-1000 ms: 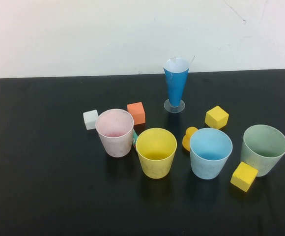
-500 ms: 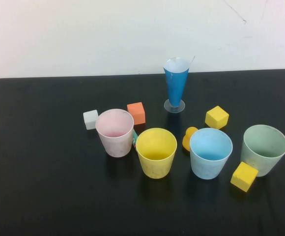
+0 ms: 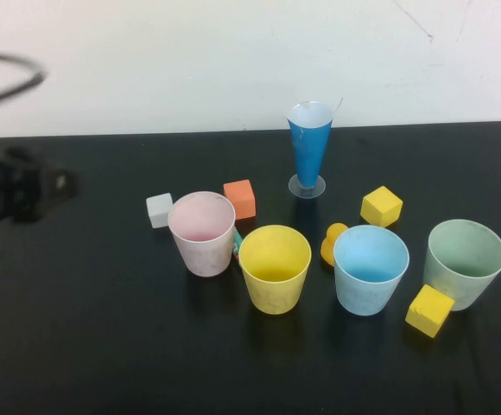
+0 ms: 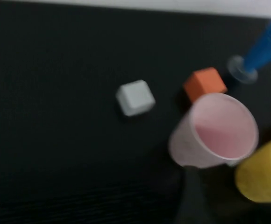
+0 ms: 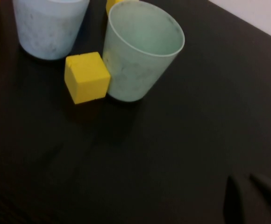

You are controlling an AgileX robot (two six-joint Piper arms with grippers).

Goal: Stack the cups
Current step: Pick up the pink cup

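1. High view: the left gripper (image 3: pixel 22 186) has come into sight at the table's left edge, a dark blurred shape with a cable arching above it; half a second ago that spot showed only bare black table (image 3: pixel 104 346). Whether its fingers are open or closed cannot be told. It is well apart from every cup. The four cups stand upright and unstacked in a loose row, none shifted since before: pink cup (image 3: pixel 202 233), yellow cup (image 3: pixel 274 268), light blue cup (image 3: pixel 370 269) and pale green cup (image 3: pixel 464 263). A white cube (image 3: pixel 159 210) and an orange cube (image 3: pixel 240 199) sit just behind the pink cup. The blue cone glass (image 3: pixel 309 147) stands farther back. One yellow cube (image 3: pixel 381 206) lies behind the light blue cup, another yellow block (image 3: pixel 428 309) touches the green cup's foot. A small orange piece (image 3: pixel 331 243) sits between the yellow and blue cups.

2. Left wrist view: blurred. The pink cup (image 4: pixel 215 131) is touching or just beside the yellow one (image 4: pixel 262 172), with the white cube (image 4: pixel 135 97) and orange cube (image 4: pixel 204 83) near it.

3. Right wrist view: the right gripper (image 5: pixel 254 198), fingers closed and empty, hangs over bare table, apart from the green cup (image 5: pixel 140 51) and the yellow block (image 5: pixel 86 77) touching it; the light blue cup (image 5: pixel 49 23) stands beside them.
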